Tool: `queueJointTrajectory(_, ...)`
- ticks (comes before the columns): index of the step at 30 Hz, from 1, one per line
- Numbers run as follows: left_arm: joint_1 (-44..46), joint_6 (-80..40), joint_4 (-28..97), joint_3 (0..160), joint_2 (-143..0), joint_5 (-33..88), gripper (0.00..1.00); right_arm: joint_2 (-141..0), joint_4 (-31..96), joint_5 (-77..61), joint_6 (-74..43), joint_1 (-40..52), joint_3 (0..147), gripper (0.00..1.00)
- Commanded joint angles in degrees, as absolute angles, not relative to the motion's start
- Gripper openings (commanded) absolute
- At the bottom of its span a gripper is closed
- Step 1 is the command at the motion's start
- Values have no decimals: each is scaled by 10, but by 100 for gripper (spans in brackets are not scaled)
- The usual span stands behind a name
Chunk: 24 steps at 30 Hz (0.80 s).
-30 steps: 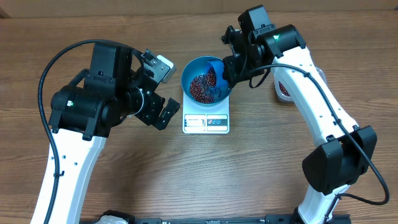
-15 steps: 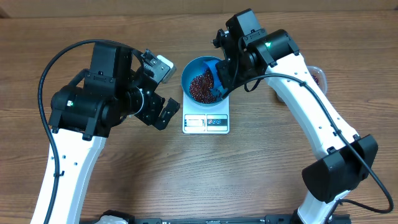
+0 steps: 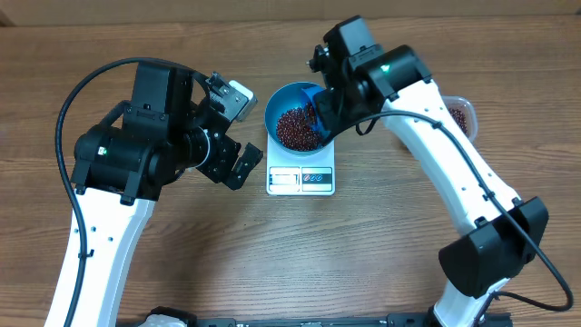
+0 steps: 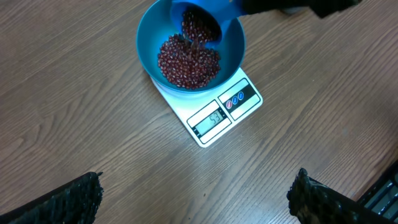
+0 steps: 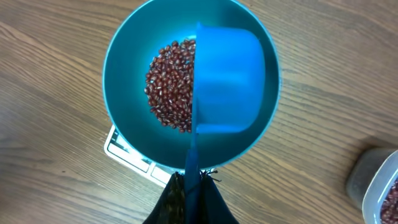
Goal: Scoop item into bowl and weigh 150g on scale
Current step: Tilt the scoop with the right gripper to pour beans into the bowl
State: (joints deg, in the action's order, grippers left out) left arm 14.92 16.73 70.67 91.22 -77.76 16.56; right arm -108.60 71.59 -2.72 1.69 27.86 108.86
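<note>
The blue bowl [image 3: 275, 107] [image 4: 149, 43] [image 5: 124, 56] stands on the white scale [image 3: 300, 177] [image 4: 224, 115] [image 5: 124, 152] and holds a heap of dark red-brown beans [image 3: 295, 127] [image 4: 186, 62] [image 5: 168, 84]. My right gripper [image 3: 325, 107] [image 5: 194, 180] is shut on the handle of a small blue scoop [image 5: 227, 81] [image 4: 202, 18], tipped over the bowl's right half, with beans pouring out of it. My left gripper [image 3: 231, 136] [image 4: 196, 196] hangs open over bare table left of the scale, nothing between its fingers.
A clear plastic tub [image 3: 458, 113] [image 5: 382, 186] with more beans stands at the right, partly behind the right arm. The scale's display [image 4: 210, 119] faces the table's front. The wooden table [image 3: 363, 236] lies all around.
The right arm has shifted a little left and turned the scoop over further, and the heap of beans in the bowl has grown. The left arm has not moved.
</note>
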Motion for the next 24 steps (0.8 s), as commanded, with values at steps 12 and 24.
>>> queueJointTrajectory(12, 150, 176, 705, 920, -775, 174, 100, -1045, 714, 84, 18, 337, 1111, 4)
queueJointTrajectory(24, 150, 176, 705, 920, -775, 174, 99, -1026, 726, 197, 23, 394, 1111, 4)
